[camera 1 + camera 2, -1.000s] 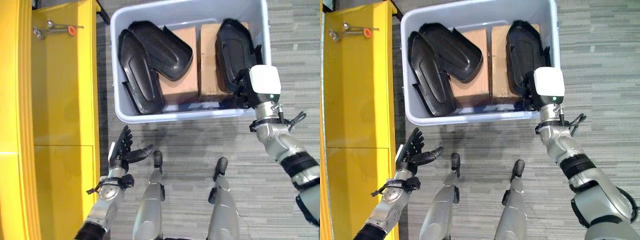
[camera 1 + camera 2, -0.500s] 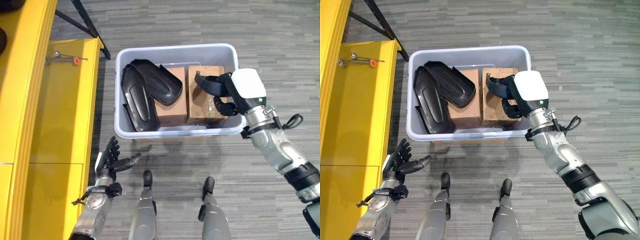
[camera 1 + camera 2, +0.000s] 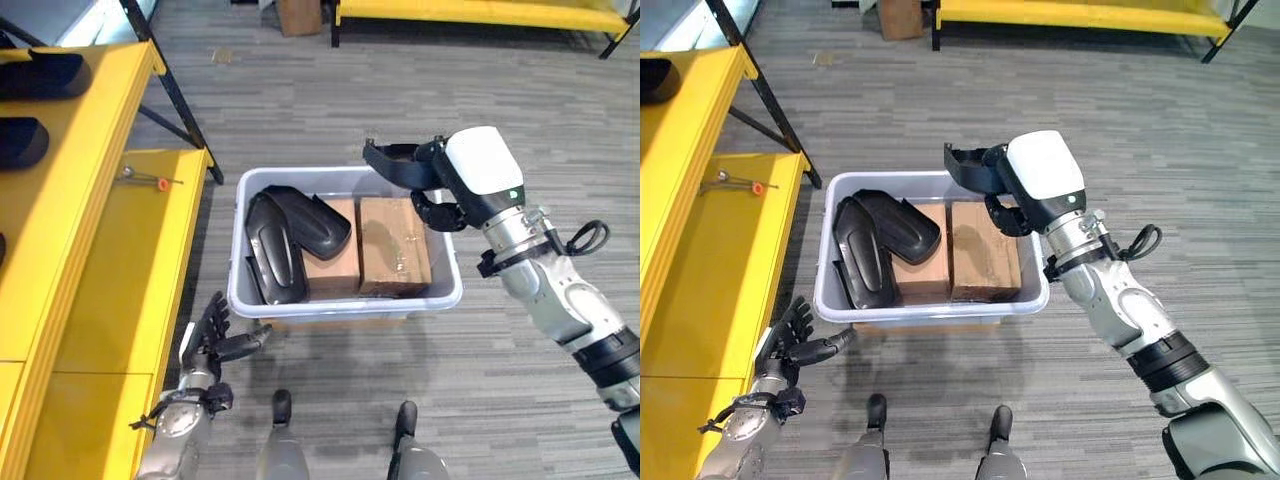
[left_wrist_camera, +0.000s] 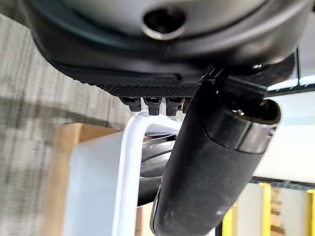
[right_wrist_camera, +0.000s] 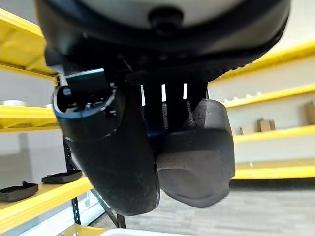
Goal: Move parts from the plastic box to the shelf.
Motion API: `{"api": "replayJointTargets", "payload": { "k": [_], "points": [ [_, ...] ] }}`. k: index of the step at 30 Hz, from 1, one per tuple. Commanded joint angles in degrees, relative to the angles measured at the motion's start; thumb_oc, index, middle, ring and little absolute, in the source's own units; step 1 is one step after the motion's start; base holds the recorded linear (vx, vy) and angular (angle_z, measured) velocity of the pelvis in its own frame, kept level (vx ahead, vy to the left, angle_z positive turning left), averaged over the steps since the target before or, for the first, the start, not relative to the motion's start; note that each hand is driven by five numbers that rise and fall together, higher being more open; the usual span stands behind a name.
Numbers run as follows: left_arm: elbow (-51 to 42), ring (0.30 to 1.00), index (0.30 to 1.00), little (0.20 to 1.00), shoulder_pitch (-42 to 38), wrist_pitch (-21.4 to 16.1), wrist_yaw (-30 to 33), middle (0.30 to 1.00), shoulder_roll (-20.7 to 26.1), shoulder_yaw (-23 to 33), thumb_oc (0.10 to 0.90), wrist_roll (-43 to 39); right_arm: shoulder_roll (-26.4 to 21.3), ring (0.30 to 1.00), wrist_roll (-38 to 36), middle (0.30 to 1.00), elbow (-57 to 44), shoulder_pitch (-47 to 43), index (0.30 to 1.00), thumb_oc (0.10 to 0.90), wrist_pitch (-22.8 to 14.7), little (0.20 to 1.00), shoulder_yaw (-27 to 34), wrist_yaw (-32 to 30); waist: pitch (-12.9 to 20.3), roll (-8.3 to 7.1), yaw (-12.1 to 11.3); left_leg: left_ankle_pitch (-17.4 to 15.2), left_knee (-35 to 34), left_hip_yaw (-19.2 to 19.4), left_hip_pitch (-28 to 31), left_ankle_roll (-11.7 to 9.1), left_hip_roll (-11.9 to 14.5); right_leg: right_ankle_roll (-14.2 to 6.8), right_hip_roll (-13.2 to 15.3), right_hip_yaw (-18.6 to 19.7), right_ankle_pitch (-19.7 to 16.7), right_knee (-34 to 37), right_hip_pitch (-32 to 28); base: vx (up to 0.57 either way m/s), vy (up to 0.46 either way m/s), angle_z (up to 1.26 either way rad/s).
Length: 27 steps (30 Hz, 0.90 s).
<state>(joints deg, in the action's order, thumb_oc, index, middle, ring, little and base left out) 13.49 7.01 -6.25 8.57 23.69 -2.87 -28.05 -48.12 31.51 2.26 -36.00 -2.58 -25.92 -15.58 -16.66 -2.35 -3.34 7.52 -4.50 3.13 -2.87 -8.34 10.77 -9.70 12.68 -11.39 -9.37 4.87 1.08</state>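
Fingers of the left robot hand (image 3: 215,340) are spread and relaxed at about the height of the box rim, just in front of the near left corner of the plastic box (image 3: 345,305); it holds nothing. Further out, the right robot hand (image 3: 440,185) is raised above the right side of the box and its fingers are curled round a black part (image 3: 395,165). In the right wrist view this part (image 5: 115,162) sits tight against the palm, with the fingers over it.

I judge that the step in hand is to carry this part over to the yellow shelf (image 3: 100,230) on the robot's left. To do it well, the hand should keep the part clear of the box rim and swing it across with the grip unchanged, because the part sticks out to one side of the hand and could twist. It should come down flat on a bare place of the shelf, apart from the small tool with an orange tip (image 3: 150,181) and from the black parts already lying on the upper level (image 3: 45,75). The free hand could steady it.

Inside the box two more black parts (image 3: 285,235) lean against two brown cartons (image 3: 375,245). Whether something lies under them I cannot tell. How much of the held part is behind the white wrist cover (image 3: 482,165) is also hidden, so its full shape is not clear. The shelf is cut off at the edge of both eye views.
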Motion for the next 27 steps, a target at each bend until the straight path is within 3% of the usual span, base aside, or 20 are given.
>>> {"api": "replayJointTargets", "payload": {
  "k": [1, 11, 15, 20, 22, 23, 24, 26, 27],
  "points": [
    [-1.0, 1.0, 1.0, 1.0, 1.3, -3.5, 0.7, 1.0, 1.7, -1.8, 0.9, 2.4, 0.5, 0.3, 2.2, 0.3, -3.9, -3.4, 0.3, 0.4, -2.0, 0.3, 2.3, -3.7, 12.3, -0.69, -1.8, -3.5, 0.2, 1.1, 4.5, 0.2, 3.6, -1.7, 0.8, -2.8, 4.8, -6.5, 3.0, 0.01, -0.012, -0.03],
    [-1.2, 1.0, 1.0, 1.0, 1.9, -3.9, 2.0, 1.0, 0.7, -1.4, 0.9, 1.3, 2.7, 0.3, 1.5, 0.3, -3.9, -10.0, 0.3, 0.4, -2.8, 0.3, -2.4, -3.4, 12.9, -0.1, -3.0, -2.9, 4.6, -0.5, 4.0, -0.2, 5.8, 0.2, -1.9, -3.3, 8.8, -10.0, 2.1, 0.01, -0.062, 0.0],
    [-1.1, 1.0, 1.0, 1.0, 1.6, -4.1, 2.7, 1.0, 0.3, -2.0, 0.9, 0.3, 2.8, 0.3, 1.1, 0.3, -3.2, -15.0, 0.3, 0.4, -3.0, 0.3, -5.1, -3.9, 12.5, 0.49, -4.4, 1.0, 6.1, -2.7, 2.0, -2.1, 8.1, 1.6, -4.4, -5.1, 10.0, -9.5, 0.9, -0.02, -0.149, 0.03],
    [-1.0, 1.0, 1.0, 1.0, 2.1, -4.2, 3.3, 1.0, -0.6, -3.0, 0.9, -0.4, 3.7, 0.3, 1.5, 0.3, -1.5, -20.7, 0.3, 0.4, -2.8, 0.3, -6.7, -7.4, 11.7, 1.51, -7.4, 9.0, 4.2, -6.4, -1.3, -5.1, 10.9, 3.3, -7.5, -9.7, 10.6, -6.2, -1.3, -0.04, -0.146, 0.44],
    [-1.0, 1.0, 1.0, 1.0, 2.0, -4.2, 3.3, 1.0, -0.6, -3.0, 0.9, -0.4, 3.7, 0.3, 1.5, 0.3, -1.4, -20.8, 0.3, 0.4, -2.8, 0.3, -6.8, -7.5, 11.7, 1.61, -7.3, 9.2, 4.1, -6.7, -1.5, -5.1, 10.9, 3.3, -7.6, -9.9, 10.6, -6.0, -1.4, -0.05, -0.053, 0.64],
    [-1.5, 1.0, 1.0, 1.0, 1.6, -4.1, 3.6, 1.0, -0.7, -3.7, 0.9, -0.1, 3.0, 0.3, 2.3, 0.3, -1.3, -21.9, 0.3, 0.4, -2.2, 0.3, -6.6, -8.3, 10.3, 1.74, -7.8, 11.2, 5.7, -5.4, -4.0, -4.7, 11.0, 3.8, -6.9, -12.5, 10.5, -5.9, -1.7, -0.1, -0.061, 0.55],
    [-1.6, 1.0, 1.0, 1.0, 1.4, -4.2, 3.5, 1.0, -0.8, -4.0, 0.9, 0.0, 2.5, 0.3, 2.7, 0.3, -1.9, -21.3, 0.3, 0.4, -2.1, 0.3, -6.1, -8.5, 9.6, 1.74, -7.5, 11.0, 7.5, -2.7, -5.1, -3.9, 11.0, 4.2, -6.3, -13.9, 10.6, -6.3, -1.8, -0.16, -0.109, 0.74],
    [-1.9, 1.0, 1.0, 1.0, 0.7, -4.1, 3.5, 1.0, -0.7, -4.9, 0.9, 0.2, 1.7, 0.3, 5.1, 0.3, -3.4, -20.0, 0.3, 0.4, -1.3, 0.3, -4.8, -10.0, 8.8, 1.64, -6.1, 9.3, 12.4, 8.2, -6.1, -2.4, 13.1, 5.4, -5.4, -18.0, 11.9, -8.0, -1.4, -0.13, -0.127, 1.37],
    [-2.0, 1.0, 1.0, 1.0, 0.2, -4.1, 3.2, 1.0, -0.4, -5.5, 0.9, 0.6, 1.4, 0.3, 6.3, 0.3, -3.5, -19.8, 0.3, 0.4, -0.8, 0.3, -4.5, -10.5, 8.8, 1.65, -5.6, 7.2, 14.3, 10.7, -5.7, -2.9, 13.8, 5.7, -5.3, -18.7, 14.0, -9.3, -1.4, -0.05, -0.111, 1.87]
  ]
}}
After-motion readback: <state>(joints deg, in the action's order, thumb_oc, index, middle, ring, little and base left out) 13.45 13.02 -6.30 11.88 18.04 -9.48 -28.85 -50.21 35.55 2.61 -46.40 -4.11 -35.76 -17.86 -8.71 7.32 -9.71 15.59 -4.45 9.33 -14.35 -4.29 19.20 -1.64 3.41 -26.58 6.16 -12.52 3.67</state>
